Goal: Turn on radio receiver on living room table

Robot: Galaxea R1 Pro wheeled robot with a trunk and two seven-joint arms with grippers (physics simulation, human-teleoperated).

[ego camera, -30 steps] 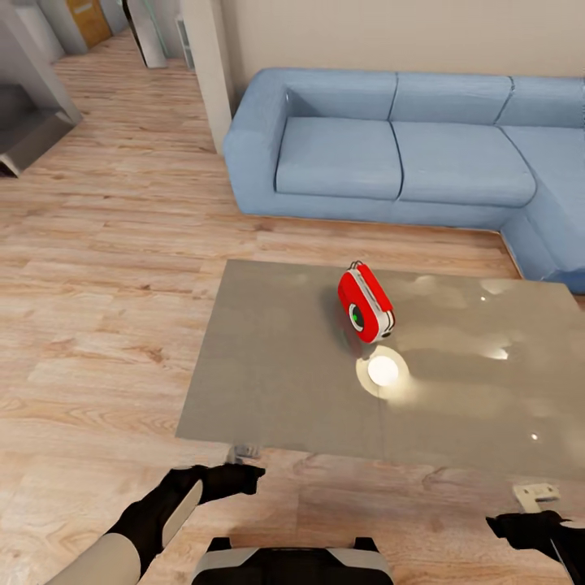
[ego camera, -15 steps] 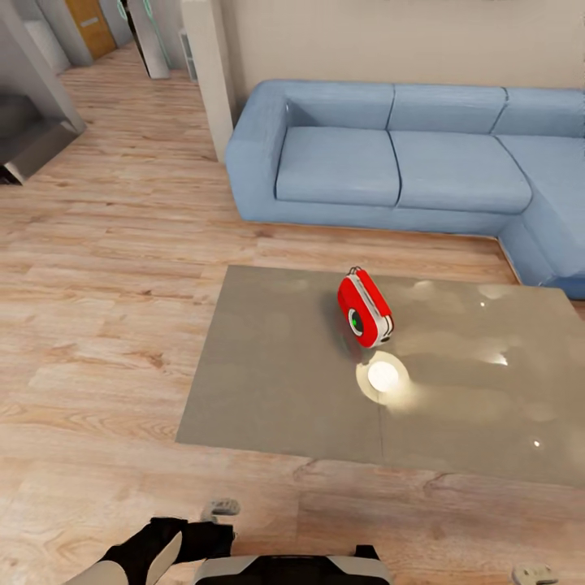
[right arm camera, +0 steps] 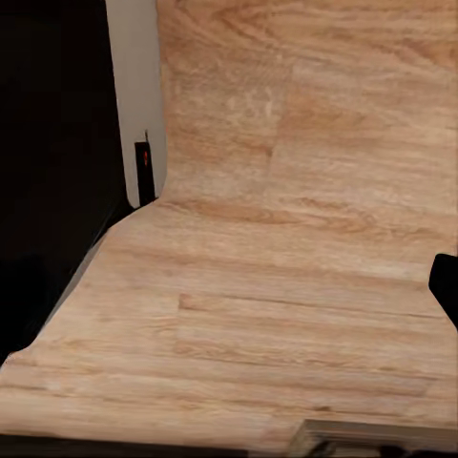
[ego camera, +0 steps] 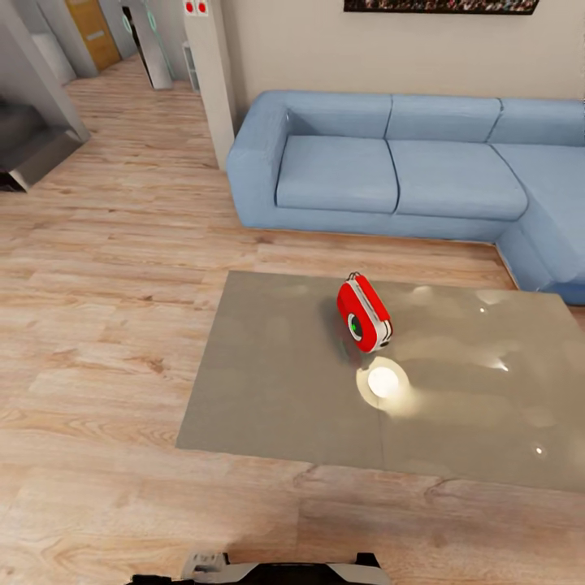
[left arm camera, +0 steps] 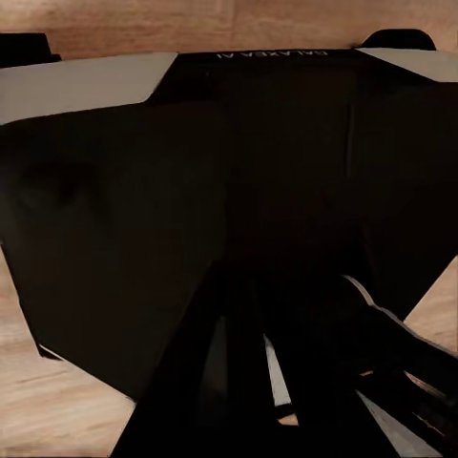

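The radio receiver (ego camera: 363,313) is seen standing on the table (ego camera: 268,390), toward its far edge on the side facing the blue sofa (ego camera: 390,162). Its dial face is turned toward the camera and to the left, while its long axis runs from near right to far left, the wire handle uppermost. A bright round reflection (ego camera: 383,382) is cast on the glossy top just in front of it. The robot's dark body fills most of the left wrist view, with black gripper parts below, and mostly wood plank floor (right arm camera: 305,286) is shown in the right one. The fingertips are cut off or lost in shadow, so the opening of either pincer cannot be told, nor can the radio's place relative to them.
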